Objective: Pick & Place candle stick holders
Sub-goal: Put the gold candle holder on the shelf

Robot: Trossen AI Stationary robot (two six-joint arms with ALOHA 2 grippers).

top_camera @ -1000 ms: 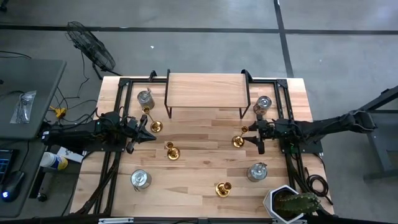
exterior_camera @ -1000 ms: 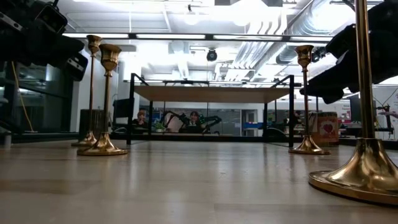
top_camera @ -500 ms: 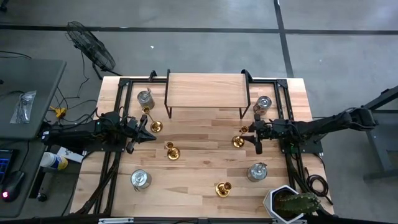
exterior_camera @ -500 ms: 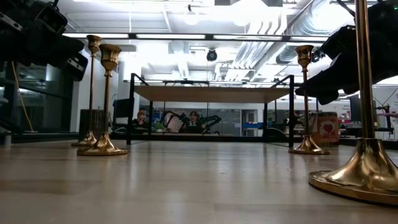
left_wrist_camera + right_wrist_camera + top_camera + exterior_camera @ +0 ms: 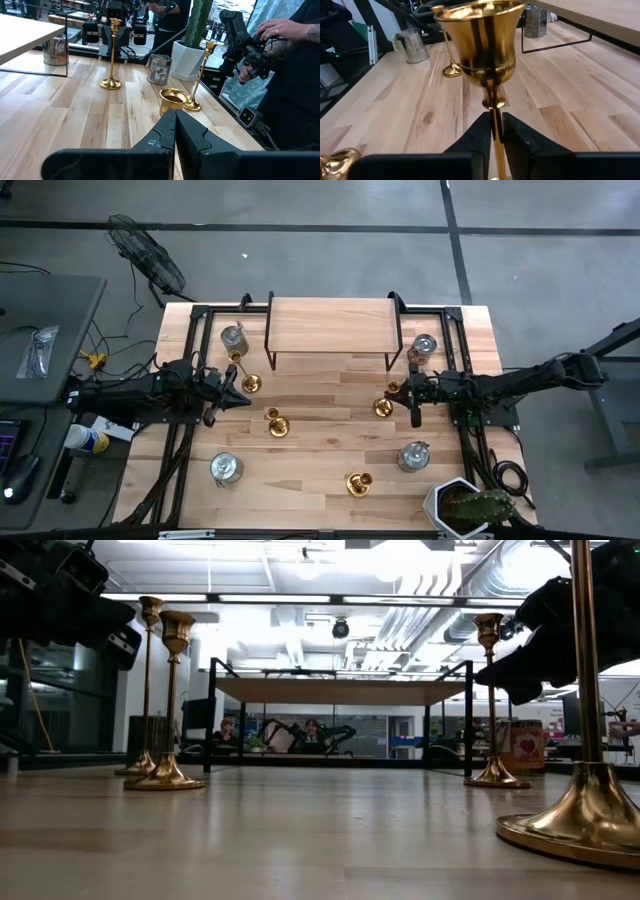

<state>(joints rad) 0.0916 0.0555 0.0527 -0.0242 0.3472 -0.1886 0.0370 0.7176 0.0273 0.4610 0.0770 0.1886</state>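
Candlesticks, four of them in shiny brass, stand upright on the wooden table. The right gripper sits at the right side of the table, and its two dark fingers pinch the thin stem of one candlestick just under the cup, which fills the right wrist view. In the low view this candlestick shows with the dark gripper against its upper stem. The left gripper hangs over the left side of the table with its fingers pressed together and nothing between them, as the left wrist view shows. Just beside it, toward the back, stands a second candlestick, and a third stands near the table's middle, a little forward of the left gripper's tip. The fourth stands near the front edge, well apart from both arms. Four squat metal jars sit toward the table's corners, one at back left and one at front right among them. A raised wooden shelf on a black frame spans the back of the table. A potted cactus sits at the front right corner.
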